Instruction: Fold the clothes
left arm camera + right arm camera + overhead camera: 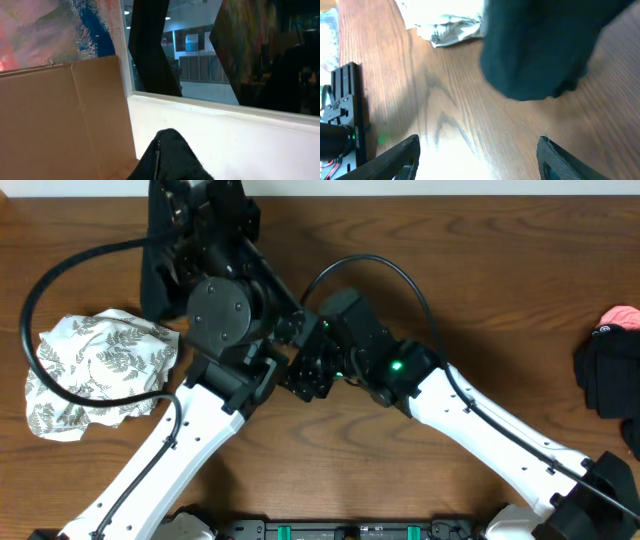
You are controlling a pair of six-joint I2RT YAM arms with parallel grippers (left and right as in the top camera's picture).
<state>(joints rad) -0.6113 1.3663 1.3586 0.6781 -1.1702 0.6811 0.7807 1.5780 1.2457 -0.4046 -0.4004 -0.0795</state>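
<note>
My left gripper (196, 212) is raised at the back of the table and shut on a black garment (157, 280), which hangs down from it. In the left wrist view the black cloth (170, 157) covers the fingers. My right gripper (479, 142) is open and empty well above the wood, near the table's middle (306, 374). The hanging black garment (540, 50) is just ahead of it. A crumpled white cloth with a grey leaf print (95, 370) lies at the left and also shows in the right wrist view (450, 25).
A pile of black clothes (608, 375) with a pink piece (622, 315) lies at the right edge. A black cable (45, 290) loops over the white cloth. A cardboard sheet (60, 120) and a white wall stand behind the table.
</note>
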